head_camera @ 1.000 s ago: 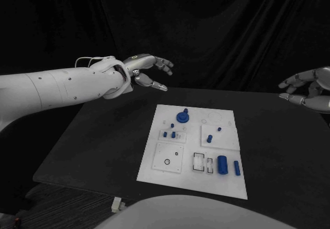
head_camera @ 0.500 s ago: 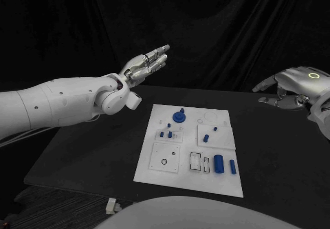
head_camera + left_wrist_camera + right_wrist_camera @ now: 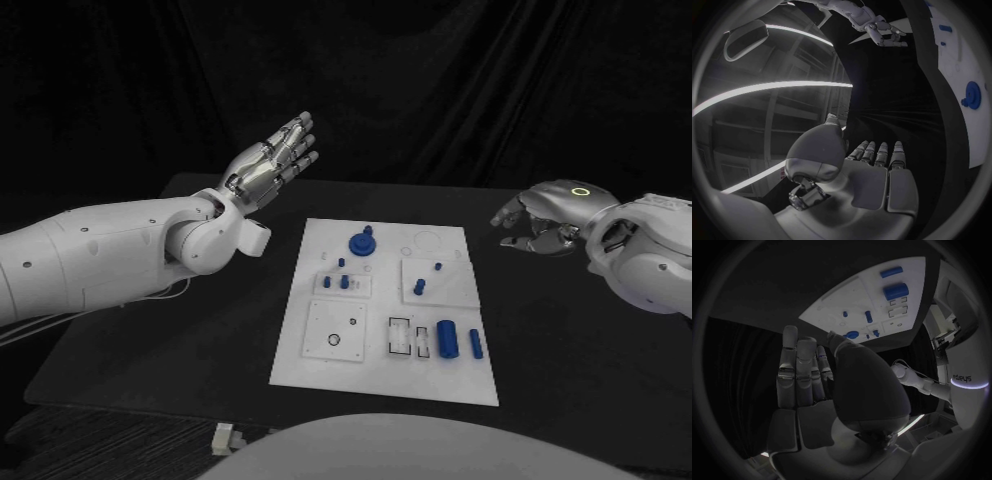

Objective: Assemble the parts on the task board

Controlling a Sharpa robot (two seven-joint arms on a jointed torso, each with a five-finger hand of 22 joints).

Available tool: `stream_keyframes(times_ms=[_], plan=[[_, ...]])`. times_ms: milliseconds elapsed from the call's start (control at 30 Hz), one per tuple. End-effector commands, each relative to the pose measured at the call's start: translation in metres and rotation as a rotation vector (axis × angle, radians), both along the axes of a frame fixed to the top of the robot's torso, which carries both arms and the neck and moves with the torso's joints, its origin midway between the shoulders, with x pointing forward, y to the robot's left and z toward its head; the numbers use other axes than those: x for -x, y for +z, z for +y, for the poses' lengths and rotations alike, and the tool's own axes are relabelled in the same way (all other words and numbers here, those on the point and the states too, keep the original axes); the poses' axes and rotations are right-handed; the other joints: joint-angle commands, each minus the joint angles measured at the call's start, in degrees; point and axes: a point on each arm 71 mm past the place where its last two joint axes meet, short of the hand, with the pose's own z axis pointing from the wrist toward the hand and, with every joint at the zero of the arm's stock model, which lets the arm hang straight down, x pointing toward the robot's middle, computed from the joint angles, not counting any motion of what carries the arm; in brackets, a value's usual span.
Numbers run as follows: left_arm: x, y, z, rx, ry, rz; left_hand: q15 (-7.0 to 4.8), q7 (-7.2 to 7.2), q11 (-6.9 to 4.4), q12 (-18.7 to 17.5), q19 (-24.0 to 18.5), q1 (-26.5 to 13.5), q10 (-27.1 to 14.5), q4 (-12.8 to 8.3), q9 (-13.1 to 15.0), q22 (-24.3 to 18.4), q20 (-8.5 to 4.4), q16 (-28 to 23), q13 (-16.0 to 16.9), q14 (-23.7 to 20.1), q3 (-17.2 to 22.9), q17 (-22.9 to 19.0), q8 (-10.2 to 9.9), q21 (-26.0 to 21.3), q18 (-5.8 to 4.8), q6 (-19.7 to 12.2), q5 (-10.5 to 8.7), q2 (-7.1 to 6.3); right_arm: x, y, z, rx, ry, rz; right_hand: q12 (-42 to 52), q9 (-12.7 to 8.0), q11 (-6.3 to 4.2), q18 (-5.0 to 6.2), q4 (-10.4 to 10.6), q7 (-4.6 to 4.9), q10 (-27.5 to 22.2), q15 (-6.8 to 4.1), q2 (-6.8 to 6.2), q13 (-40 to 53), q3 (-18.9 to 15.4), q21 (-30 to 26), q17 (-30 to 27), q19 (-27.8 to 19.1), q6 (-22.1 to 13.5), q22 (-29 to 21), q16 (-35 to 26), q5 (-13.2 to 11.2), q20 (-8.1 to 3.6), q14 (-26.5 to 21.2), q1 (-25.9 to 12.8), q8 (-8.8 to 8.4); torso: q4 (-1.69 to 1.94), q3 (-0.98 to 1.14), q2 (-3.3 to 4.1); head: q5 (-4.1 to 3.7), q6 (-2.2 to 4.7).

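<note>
1. We see the task board lying flat at the centre of the head view, with blue parts on it.
2. Our left hand is raised at upper left, fingers extended and apart, holding nothing.
3. Our right hand hovers at right of the board, fingers loosely curved but apart, empty.
</note>
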Motion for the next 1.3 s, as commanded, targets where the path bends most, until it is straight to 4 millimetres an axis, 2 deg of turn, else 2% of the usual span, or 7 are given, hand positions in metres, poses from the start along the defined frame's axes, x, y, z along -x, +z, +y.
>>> stream_keyframes(times_ms=[33,267,367,700,1000,1100,1300], plan=[[0.003,0.002,-0.001,0.049,0.012,-0.018,-1.03,0.12,-0.31,-0.4,0.0,-0.2,0.0,0.0,-0.1,0.0,-1.03,-0.2,-0.1,0.0,-0.5,-0.1,-0.2,-0.2,0.17,-0.3,-0.50,0.55,0.000,-0.008,0.002,-0.007,0.009,0.043,0.2,-0.1,0.09,0.54,-0.3,0.34,0.4,-0.02,-0.10,-0.2,0.1,-0.4,0.1,0.4,0.0,0.1,0.3,-0.1,-0.12,0.3,0.3,-0.12,0.46,-0.19,0.24,-0.37,0.02],[0.008,0.000,-0.001,0.037,0.037,-0.013,-5.99,-0.05,-0.68,-0.4,0.0,-0.3,0.0,0.0,-0.2,0.0,-6.23,-0.2,-0.1,0.0,-1.4,-0.1,-0.3,-0.2,0.01,-0.7,-1.54,0.69,-0.002,-0.017,0.014,-0.010,0.044,0.059,0.3,-0.5,-0.01,0.54,-0.5,1.47,0.9,-0.07,-0.17,-0.7,0.2,-0.5,0.7,0.6,0.3,0.3,0.9,-0.7,-0.16,0.6,0.2,0.05,0.79,-0.10,0.44,-1.02,0.02],[0.009,-0.003,0.000,0.026,0.052,-0.004,-8.25,-5.15,-4.47,-0.4,0.0,-1.0,0.0,0.0,-0.2,0.0,-8.74,-0.2,-0.1,0.0,-2.1,-0.1,-0.3,-0.2,-0.35,-0.6,-2.31,1.11,-0.004,-0.020,0.021,-0.010,0.060,0.064,0.0,-0.7,-0.09,0.57,-0.6,1.91,0.5,-0.16,-0.06,-1.1,0.2,-0.5,1.1,0.8,0.4,0.4,1.5,-0.8,-0.22,0.9,0.1,0.05,0.80,-0.19,0.31,-1.53,0.02],[0.012,-0.011,0.001,0.014,0.082,-0.001,-11.03,-6.00,-6.01,-0.4,0.0,0.3,0.0,-0.2,0.0,0.0,-8.05,-0.2,-0.1,0.0,-2.8,-0.1,-0.1,-0.2,0.17,-0.1,-2.32,1.60,-0.007,-0.027,0.038,-0.018,0.104,0.070,0.0,-1.1,0.22,0.53,-1.0,2.38,0.9,-0.14,-0.06,-1.8,0.1,-0.5,2.3,1.3,0.5,0.7,2.8,-1.0,-0.27,1.5,0.3,0.03,0.82,-0.40,0.09,-2.64,0.02],[0.012,-0.010,0.004,0.022,0.097,-0.032,-5.63,-6.42,-2.74,-0.4,0.0,3.9,0.0,-0.1,0.2,0.0,-1.74,-0.2,-0.1,0.0,-2.2,-0.1,0.0,-0.2,0.29,0.7,2.20,1.38,-0.009,-0.035,0.054,-0.001,0.133,0.103,-0.1,-1.7,0.36,0.49,-2.1,1.62,1.4,-0.04,-0.11,-2.5,0.5,-0.7,1.9,1.4,0.0,1.2,2.4,-0.1,-0.23,1.2,1.2,-0.15,0.89,-0.54,-0.04,-2.73,0.02],[0.012,-0.010,0.005,0.026,0.101,-0.043,-7.15,-5.56,-2.80,-0.4,0.0,5.3,0.0,-0.1,0.2,0.0,-3.37,-0.2,-0.1,0.0,-2.0,-0.1,0.1,-0.2,0.39,0.9,4.02,0.38,-0.010,-0.038,0.059,0.003,0.139,0.110,-0.4,-1.8,0.47,0.48,-2.3,1.40,1.0,0.02,-0.22,-2.9,0.5,-0.8,1.8,1.3,0.0,1.3,2.2,-0.1,-0.20,1.1,1.2,-0.09,0.86,-0.58,-0.07,-2.61,0.02],[0.012,-0.011,0.004,0.032,0.090,-0.042,-5.84,-4.70,-0.83,-0.4,0.0,5.9,0.0,-0.1,0.3,0.0,-5.34,-0.2,-0.1,0.0,-1.5,-0.1,0.2,-0.2,0.52,1.3,5.08,1.05,-0.013,-0.048,0.069,0.018,0.146,0.134,-1.1,-2.0,0.54,0.50,-2.8,0.92,-0.3,-0.01,-0.24,-3.8,0.3,-0.9,1.8,1.4,-0.1,1.6,2.2,0.0,-0.20,1.1,1.1,-0.14,0.95,-0.61,-0.16,-2.85,0.02]])
